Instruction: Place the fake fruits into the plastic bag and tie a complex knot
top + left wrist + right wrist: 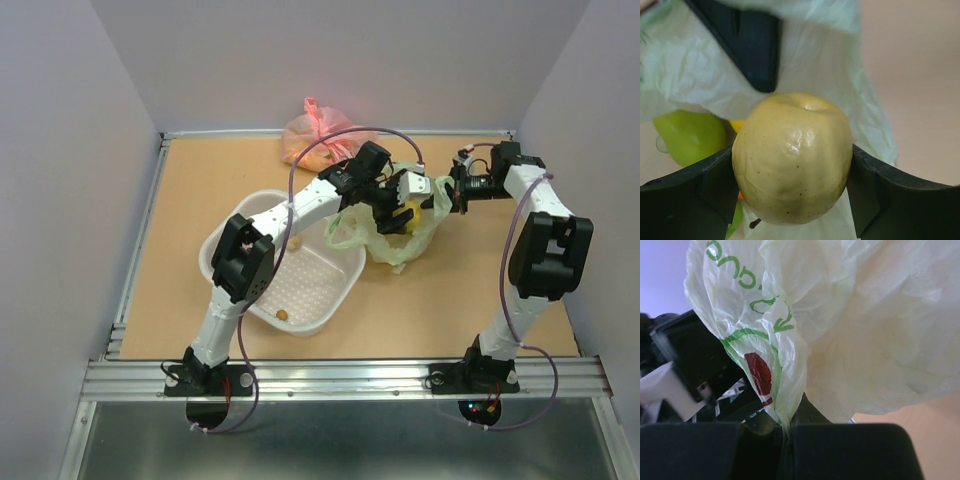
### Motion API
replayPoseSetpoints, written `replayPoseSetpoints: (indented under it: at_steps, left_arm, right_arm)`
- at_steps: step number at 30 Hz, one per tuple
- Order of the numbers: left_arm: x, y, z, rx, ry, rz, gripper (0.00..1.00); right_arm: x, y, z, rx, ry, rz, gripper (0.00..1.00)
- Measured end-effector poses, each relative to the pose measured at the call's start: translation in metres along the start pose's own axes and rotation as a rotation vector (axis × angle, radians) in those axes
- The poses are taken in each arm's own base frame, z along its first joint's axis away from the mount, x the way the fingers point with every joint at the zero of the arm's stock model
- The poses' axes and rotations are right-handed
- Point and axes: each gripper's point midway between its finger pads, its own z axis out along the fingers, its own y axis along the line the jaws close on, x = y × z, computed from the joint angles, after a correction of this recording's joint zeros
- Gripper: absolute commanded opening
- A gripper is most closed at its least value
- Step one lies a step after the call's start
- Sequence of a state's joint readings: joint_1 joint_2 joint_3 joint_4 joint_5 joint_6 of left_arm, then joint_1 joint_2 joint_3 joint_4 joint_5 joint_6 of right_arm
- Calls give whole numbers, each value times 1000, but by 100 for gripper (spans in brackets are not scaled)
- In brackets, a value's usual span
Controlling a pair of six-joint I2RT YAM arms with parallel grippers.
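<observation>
Yellow fruit (792, 157) squeezed tight between left gripper (792, 194) fingers, at plastic bag (865, 340) mouth (green fruit (690, 135) against bag too). Right gripper (787, 440) fingers pinched together on bag edge.

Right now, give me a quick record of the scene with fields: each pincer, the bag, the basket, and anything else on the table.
left pincer: shut on a yellow fruit, at the bag's opening
right pincer: shut on the edge of the plastic bag, holding it up
bag: pale green, open, untied
basket: white, two small brownish fruits lying inside
other: pink bag, tied, at the far edge
</observation>
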State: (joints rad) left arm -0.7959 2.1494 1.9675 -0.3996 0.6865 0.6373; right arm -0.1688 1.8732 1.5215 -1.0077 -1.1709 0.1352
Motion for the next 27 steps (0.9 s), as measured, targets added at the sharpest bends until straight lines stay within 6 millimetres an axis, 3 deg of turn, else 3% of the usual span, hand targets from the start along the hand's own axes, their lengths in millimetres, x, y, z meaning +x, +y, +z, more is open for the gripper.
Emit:
replayPoseSetpoints:
  at_steps: [3,6,12,15,19,22,25,27]
  left_arm:
    - [19,14,9,-50,41,-32,58]
    - [25,34,8,-138,64,-44,66]
    - [7,98,-6,-409,34,-73,99]
    - [5,115,-15,-497,29,-93,99]
    - [6,119,-20,-518,25,-113,99]
    - [1,109,-24,-479,4,-127,99]
    - [-15,94,-37,-425,-44,-150,99]
    - [-40,79,-54,-360,-121,-165,99]
  right_arm:
    - [-1,4,-7,-14,-16,-1,0]
    - [-3,3,-11,-21,-27,4,1]
    - [-4,4,-14,-32,-33,8,0]
    - [-4,5,-14,-37,-32,9,0]
    - [-4,6,-14,-41,-32,9,0]
    - [-6,5,-13,-46,-29,14,0]
    - [-10,2,-12,-49,-24,24,1]
    - [-12,-2,-10,-49,-21,33,1]
